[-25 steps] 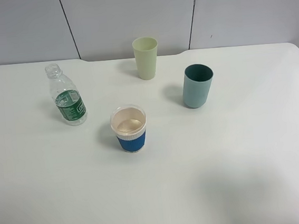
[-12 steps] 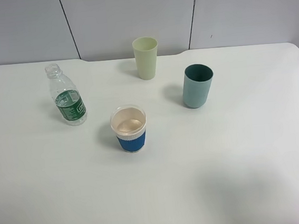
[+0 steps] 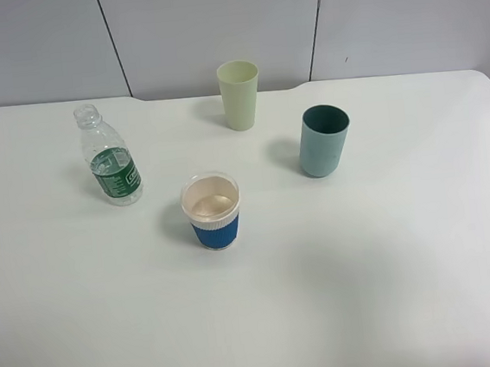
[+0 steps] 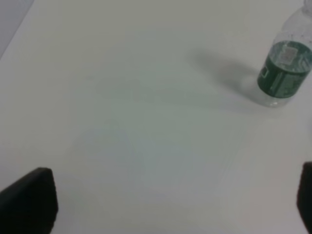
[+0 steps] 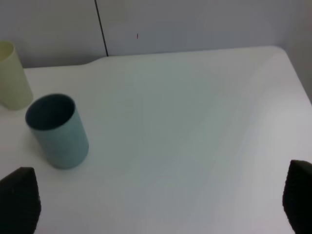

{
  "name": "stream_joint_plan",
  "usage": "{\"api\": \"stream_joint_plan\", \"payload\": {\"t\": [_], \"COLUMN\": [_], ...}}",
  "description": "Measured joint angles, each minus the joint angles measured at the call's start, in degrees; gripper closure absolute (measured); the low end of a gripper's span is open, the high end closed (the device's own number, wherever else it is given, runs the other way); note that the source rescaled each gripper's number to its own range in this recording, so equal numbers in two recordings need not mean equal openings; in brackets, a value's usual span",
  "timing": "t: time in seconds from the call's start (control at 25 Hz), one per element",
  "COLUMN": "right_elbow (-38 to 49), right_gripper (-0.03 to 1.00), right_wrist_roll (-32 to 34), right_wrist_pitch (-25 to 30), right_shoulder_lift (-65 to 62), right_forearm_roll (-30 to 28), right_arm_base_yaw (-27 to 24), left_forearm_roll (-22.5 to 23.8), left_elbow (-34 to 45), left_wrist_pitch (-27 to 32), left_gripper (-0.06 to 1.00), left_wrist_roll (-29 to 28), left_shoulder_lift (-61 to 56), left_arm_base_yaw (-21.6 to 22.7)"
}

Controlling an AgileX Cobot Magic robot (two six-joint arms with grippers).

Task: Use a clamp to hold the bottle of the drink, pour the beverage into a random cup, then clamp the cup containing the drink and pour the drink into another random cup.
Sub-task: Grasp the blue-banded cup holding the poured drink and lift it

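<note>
Our left gripper (image 4: pixel 165 204) and right gripper (image 5: pixel 158 200) both gape wide, empty. The bottle (image 3: pixel 108 158) stands upright at far left; we should close the left one squarely around its middle, keeping it vertical.

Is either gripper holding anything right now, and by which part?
Nothing is held. The left gripper and right gripper are both open over the table, and the bottle stands free, untouched.
</note>
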Motion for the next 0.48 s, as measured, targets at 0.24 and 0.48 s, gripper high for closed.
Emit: {"api": "stream_joint_plan", "payload": {"t": [0.24,0.48], "right_elbow": [-2.1,-2.1], "right_gripper": [-0.03,-0.03], "right_wrist_roll": [-0.8,-0.7], "right_wrist_pitch": [-12.4,-21.3], "right_shoulder_lift": [11.5,25.3], "right_forearm_roll": [-0.1,-2.2], "right_arm_base_yaw": [3.1,12.9], "left_forearm_roll": [0.0,0.0], "left_elbow": [0.0,0.0], "left_wrist_pitch": [0.0,0.0], "left_gripper": [-0.06,-0.06], "left_wrist_roll": [0.0,0.0], "left_shoulder_lift": [0.0,0.0], "left_arm_base_yaw": [0.0,0.0]}}
